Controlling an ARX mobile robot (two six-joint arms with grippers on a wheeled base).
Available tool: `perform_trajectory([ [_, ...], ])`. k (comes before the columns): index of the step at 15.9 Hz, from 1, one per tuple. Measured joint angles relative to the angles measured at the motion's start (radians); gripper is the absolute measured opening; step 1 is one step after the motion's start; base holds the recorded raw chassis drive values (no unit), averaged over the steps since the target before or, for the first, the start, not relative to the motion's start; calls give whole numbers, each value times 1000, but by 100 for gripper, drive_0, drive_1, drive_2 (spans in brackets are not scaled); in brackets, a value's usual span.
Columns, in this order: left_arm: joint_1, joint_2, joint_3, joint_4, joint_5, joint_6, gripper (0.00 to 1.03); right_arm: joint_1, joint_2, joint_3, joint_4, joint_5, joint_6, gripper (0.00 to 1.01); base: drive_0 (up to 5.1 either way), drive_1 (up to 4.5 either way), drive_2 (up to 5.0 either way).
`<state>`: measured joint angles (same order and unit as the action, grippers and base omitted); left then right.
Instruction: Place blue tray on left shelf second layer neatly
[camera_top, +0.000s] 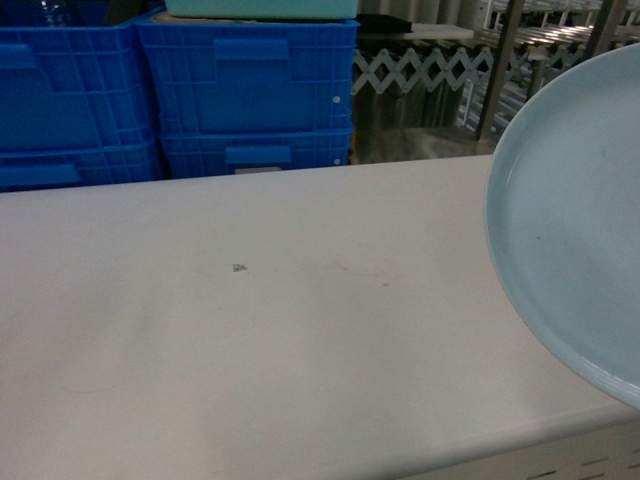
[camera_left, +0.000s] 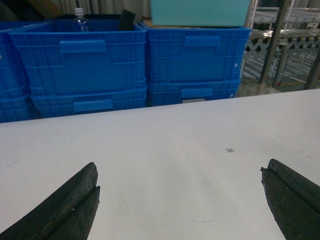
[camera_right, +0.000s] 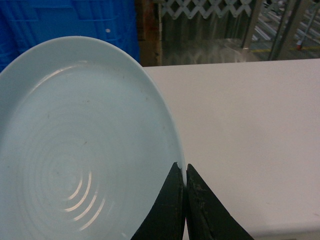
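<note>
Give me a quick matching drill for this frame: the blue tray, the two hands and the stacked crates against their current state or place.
Column one:
1. blue tray
2. left hand
3. right hand
4. blue crates

Column two:
A. open, nothing between its fingers, above the white table
B. stacked beyond the table's far edge
C. closed on a thin rim
D. pinched at its edge, seen at the right of the head view

Pairs: 1-D, 2-A, 3-C, 4-B
</note>
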<state>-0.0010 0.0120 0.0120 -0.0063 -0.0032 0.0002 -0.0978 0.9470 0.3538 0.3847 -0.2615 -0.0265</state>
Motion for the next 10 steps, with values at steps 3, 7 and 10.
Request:
perform_trajectory([
  [3,0,0,0,0,0,0,98,-1,0,0,1,7,0,2,220,-404,-404],
  [7,0,0,0,1,2,0,98,0,0,0,-2,6,0,2,255,-378,-378],
  [10,0,0,0,2,1,0,98,-1,0,0,0,8,0,2,284,-360,-360],
])
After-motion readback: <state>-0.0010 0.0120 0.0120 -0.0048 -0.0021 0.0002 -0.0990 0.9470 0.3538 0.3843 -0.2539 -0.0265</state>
